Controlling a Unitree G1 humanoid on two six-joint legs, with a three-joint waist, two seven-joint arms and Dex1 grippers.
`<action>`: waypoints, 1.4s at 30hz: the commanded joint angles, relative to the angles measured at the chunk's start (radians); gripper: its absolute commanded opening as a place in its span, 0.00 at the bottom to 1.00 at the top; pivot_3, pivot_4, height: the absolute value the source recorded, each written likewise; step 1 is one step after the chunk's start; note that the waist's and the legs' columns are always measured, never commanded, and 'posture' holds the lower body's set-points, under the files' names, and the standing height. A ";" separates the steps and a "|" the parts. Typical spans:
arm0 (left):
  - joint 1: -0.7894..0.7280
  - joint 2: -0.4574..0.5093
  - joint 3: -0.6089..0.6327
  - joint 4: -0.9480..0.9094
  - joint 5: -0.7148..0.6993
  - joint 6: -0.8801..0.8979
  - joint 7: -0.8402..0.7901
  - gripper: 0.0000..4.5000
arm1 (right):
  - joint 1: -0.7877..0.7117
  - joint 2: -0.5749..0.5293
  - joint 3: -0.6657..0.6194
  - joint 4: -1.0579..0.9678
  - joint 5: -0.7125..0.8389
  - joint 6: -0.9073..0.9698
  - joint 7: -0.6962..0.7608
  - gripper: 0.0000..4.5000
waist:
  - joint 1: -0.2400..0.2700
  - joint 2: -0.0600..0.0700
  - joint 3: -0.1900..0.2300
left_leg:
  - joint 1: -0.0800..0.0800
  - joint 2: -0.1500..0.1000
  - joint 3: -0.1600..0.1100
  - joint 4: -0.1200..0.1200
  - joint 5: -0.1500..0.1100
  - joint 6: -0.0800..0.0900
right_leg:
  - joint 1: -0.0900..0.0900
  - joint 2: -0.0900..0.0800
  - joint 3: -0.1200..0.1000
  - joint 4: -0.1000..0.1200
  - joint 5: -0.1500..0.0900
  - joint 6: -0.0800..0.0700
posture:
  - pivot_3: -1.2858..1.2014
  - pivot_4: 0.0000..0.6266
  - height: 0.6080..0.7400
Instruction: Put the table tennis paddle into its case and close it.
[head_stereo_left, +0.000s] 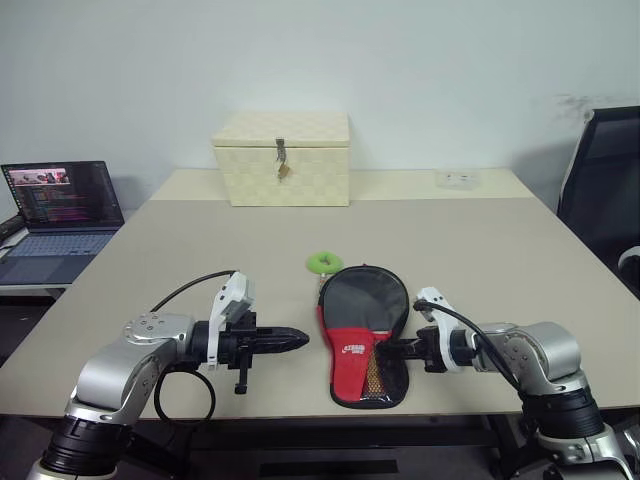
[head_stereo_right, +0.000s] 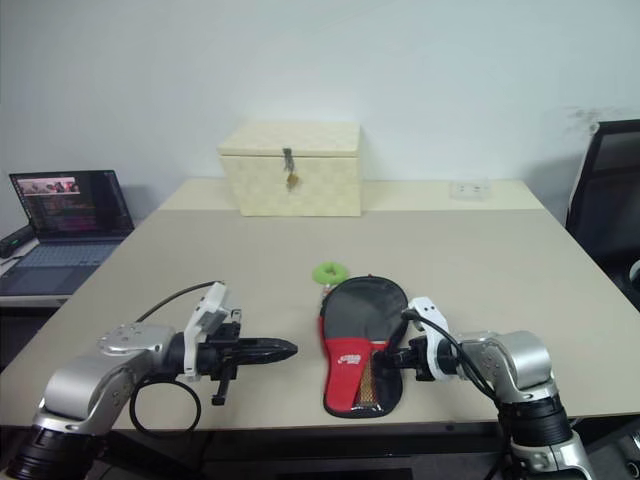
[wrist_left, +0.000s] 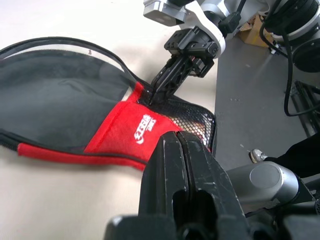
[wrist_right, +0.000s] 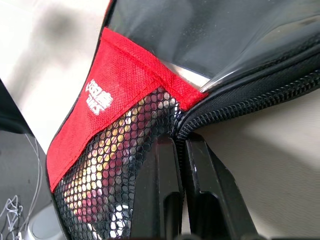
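Observation:
The case (head_stereo_left: 362, 300) lies flat near the table's front edge, black round part pointing away and red logo part toward me. Through its black mesh pocket (wrist_right: 120, 145) I see the striped handle of the table tennis paddle (head_stereo_left: 376, 374); the paddle's face is hidden inside. My right gripper (head_stereo_left: 390, 348) is pressed against the case's right side where red meets black, shut on the zip edge (wrist_right: 235, 105). My left gripper (head_stereo_left: 298, 340) hovers a short way left of the case, shut and empty, pointing toward it.
A small green ring (head_stereo_left: 322, 262) lies just beyond the case. A cream woven latched box (head_stereo_left: 283, 158) stands at the back of the table. There is a laptop (head_stereo_left: 60, 215) on a side desk at left and a black chair (head_stereo_left: 605, 190) at right.

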 joint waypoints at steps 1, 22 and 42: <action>-0.004 0.017 0.000 -0.033 -0.012 -0.011 -0.002 0.00 | -0.021 -0.037 -0.023 -0.021 0.030 0.001 0.014 0.01 | 0.001 0.000 0.000 | 0.000 0.000 0.000 0.000 0.000 0.000 | 0.000 0.000 0.000 0.000 0.000 0.000 | 0.52 0.24 1.00; 0.005 0.020 0.009 -0.031 -0.004 -0.016 0.026 0.00 | 0.078 -0.113 0.002 -0.200 0.069 0.008 -0.017 0.50 | 0.004 0.000 0.000 | -0.003 0.000 -0.002 0.000 0.000 0.000 | 0.000 0.000 0.000 -0.003 0.000 0.000 | 0.52 0.24 1.00; -0.284 -0.154 -0.008 0.431 0.248 -0.218 0.385 0.35 | -0.086 0.060 0.099 -0.026 0.009 -0.341 -0.073 1.00 | 0.018 0.000 0.001 | -0.007 -0.002 -0.002 0.001 0.000 0.000 | -0.001 -0.001 -0.002 -0.007 0.003 -0.001 | 0.52 0.24 1.00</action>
